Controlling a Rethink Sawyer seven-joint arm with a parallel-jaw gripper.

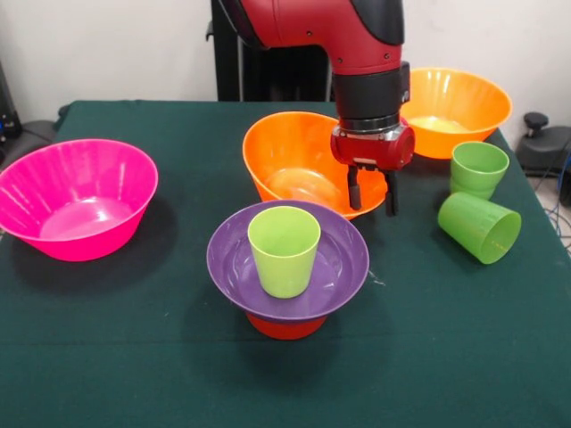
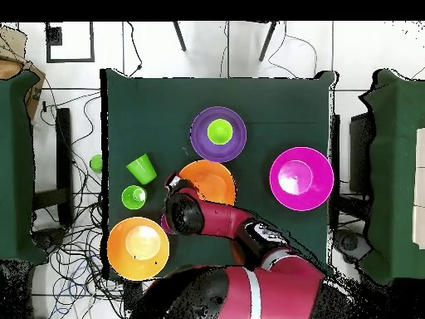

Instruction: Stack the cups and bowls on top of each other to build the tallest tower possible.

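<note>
The tower (image 1: 287,267) stands near the middle of the green counter (image 1: 107,357), towards its front edge in the front view: a small orange bowl (image 1: 285,326) at the bottom, a wider purple bowl (image 1: 287,260) resting on it, and one yellow-green cup (image 1: 284,250) standing upright, mouth up, inside the purple bowl. That makes three pieces stacked. Counting the rest, there are three big bowls on the counter: one pink bowl (image 1: 78,198) off to the side, well apart from the tower, and two orange-yellow bowls, one (image 1: 303,162) just behind the tower and the other (image 1: 455,111) at the far corner; all three look empty. Two green cups are in sight beside the far orange-yellow bowl: one (image 1: 479,169) upright and one (image 1: 479,227) lying on its side with its mouth turned to the front, the two close together or touching. In the overhead view a small green thing (image 2: 96,163) shows past the counter's edge, too small to tell what it is. The gripper (image 1: 373,196) hangs over the rim of the nearer orange-yellow bowl, just behind and beside the tower; its jaws are spread a little, pointing down, and hold nothing.
</note>
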